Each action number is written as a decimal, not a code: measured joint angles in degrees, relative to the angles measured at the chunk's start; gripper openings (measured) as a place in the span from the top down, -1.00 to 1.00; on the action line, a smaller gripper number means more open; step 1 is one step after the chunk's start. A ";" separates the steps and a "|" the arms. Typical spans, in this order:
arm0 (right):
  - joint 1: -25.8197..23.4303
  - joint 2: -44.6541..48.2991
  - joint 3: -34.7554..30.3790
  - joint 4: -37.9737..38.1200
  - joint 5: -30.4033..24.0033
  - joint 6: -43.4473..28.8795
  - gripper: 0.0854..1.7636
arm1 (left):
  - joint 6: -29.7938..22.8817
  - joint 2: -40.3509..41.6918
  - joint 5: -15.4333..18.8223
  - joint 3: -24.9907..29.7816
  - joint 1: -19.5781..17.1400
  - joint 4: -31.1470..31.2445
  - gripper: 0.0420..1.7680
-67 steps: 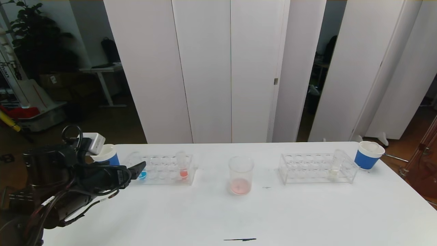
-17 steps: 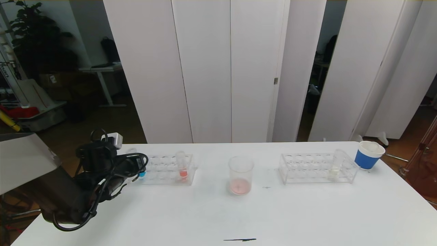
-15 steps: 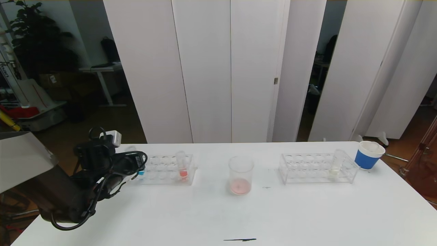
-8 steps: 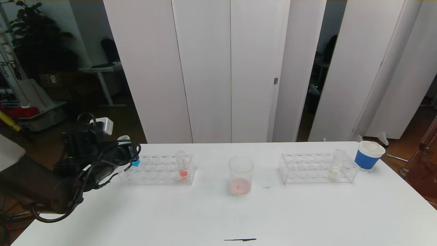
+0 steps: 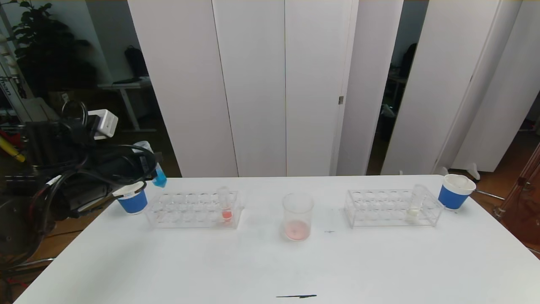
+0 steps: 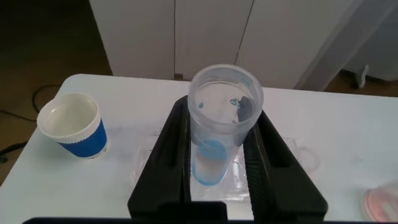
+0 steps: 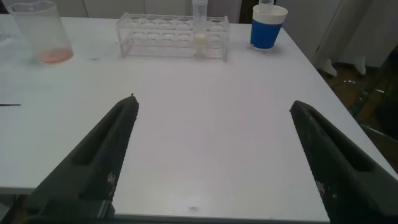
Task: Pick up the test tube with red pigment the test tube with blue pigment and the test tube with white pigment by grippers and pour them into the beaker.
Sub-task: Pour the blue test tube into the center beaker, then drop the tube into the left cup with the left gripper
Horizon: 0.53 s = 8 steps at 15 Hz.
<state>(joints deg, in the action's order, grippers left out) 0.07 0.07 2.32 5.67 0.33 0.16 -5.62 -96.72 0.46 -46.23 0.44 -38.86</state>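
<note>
1. Head view: left gripper (image 5: 148, 165), at the frame's left, pinches the test tube with blue pigment (image 5: 157, 172), lifted and tilted above the left rack (image 5: 193, 209).
2. Risk, in my judgement: that tilt spills pigment before the beaker (image 5: 298, 216) at centre.
3. A red-pigment tube (image 5: 225, 205) stands in between.
4. Right gripper (image 7: 214, 152) is spread wide, idle over the worktop (image 7: 205, 143).

Head view: left gripper (image 5: 147, 166) fingertips merge into dark cables, so the jaws can't be made out there. Blue test tube (image 5: 157, 175) shows only its two ends; the middle is behind the gripper. Right arm is outside the head view. Left wrist view: left rack (image 6: 231, 186) mostly hidden behind tube and fingers, beaker (image 6: 380, 202) cut by the edge. Right wrist view: right gripper (image 7: 217, 155) finger bases cropped.
</note>
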 joint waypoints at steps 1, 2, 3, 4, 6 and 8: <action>0.00 -0.02 0.00 -0.02 0.02 -0.02 -0.98 | 0.37 1.99 1.99 -0.68 0.35 2.04 0.38; 0.00 0.00 0.00 0.00 0.02 0.00 -0.98 | 0.56 3.84 4.27 -1.45 0.99 3.86 0.38; 0.00 0.00 0.00 -0.02 0.02 0.00 -0.98 | 0.66 5.62 6.56 -2.23 1.99 5.11 0.38; 0.00 0.00 0.00 -0.02 0.05 0.00 -0.98 | 0.80 6.97 8.37 -2.76 3.24 5.60 0.38; 0.00 -0.02 0.00 -0.02 0.02 -0.02 -0.98 | 0.94 8.90 12.09 -3.52 6.47 5.85 0.38; 0.00 0.00 0.00 -0.05 0.00 0.00 -0.98 | 1.27 9.51 14.63 -4.18 10.22 5.77 0.38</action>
<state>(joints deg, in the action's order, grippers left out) 0.07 0.07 2.32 5.62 0.33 0.16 -4.35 -87.21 15.09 -50.41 10.65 -33.10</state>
